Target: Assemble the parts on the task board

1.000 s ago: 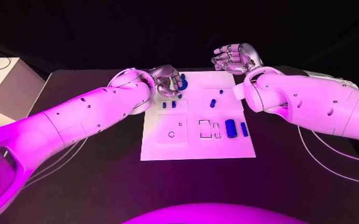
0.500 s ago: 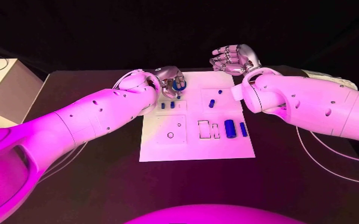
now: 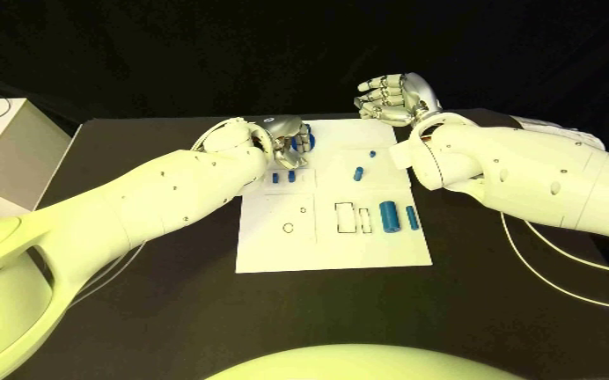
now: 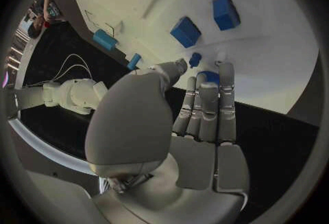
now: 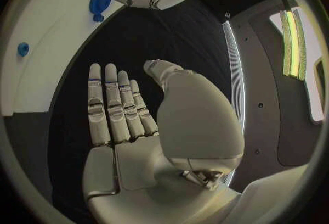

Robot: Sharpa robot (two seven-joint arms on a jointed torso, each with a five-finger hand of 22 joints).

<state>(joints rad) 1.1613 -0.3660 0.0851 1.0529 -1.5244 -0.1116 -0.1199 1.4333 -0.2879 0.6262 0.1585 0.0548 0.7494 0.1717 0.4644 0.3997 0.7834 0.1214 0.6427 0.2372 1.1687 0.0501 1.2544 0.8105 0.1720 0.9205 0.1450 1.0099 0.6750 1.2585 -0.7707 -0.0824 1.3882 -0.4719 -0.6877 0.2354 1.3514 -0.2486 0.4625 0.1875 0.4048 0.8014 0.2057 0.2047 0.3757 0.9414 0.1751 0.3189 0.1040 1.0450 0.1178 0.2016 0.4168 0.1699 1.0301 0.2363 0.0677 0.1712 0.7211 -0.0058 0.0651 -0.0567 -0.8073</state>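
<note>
**Ana:** Head view first, going left to right. What sits at the far left?

**Ben:** A pale box [image 3: 28, 147] at the edge of the black table [image 3: 152, 310]. Next comes the left hand [image 3: 287, 138], lowered over the far left corner of the white board [image 3: 333, 239].

**Ana:** Is it gripping anything?

**Ben:** I cannot tell. Its fingers [image 4: 205, 103] are bent and close together, and their tips reach a large round blue part [image 4: 209, 77] at the board's far edge. In the left wrist view that part is half hidden behind the fingers, and the thumb [image 4: 168, 73] ends beside a smaller blue piece [image 4: 195, 59]. Whether anything is pinched stays unclear.

**Ana:** And on the board itself?

**Ben:** Two small blue blocks [image 3: 286, 177] lie just near of the left hand. Toward the middle there is a short blue peg [image 3: 361, 172] with a tiny blue piece [image 3: 373, 154] beyond it. Nearer the robot, empty outlined slots [image 3: 348, 218] sit beside a thick blue cylinder [image 3: 388, 217] and a thin blue bar [image 3: 413, 216], those two side by side at the right.

**Ana:** The right hand?

**Ben:** The right hand [image 3: 396, 98] hangs beyond the board's far right corner, over the table. In the right wrist view its fingers [image 5: 113, 106] stretch out flat with the thumb apart, empty and open.
</note>
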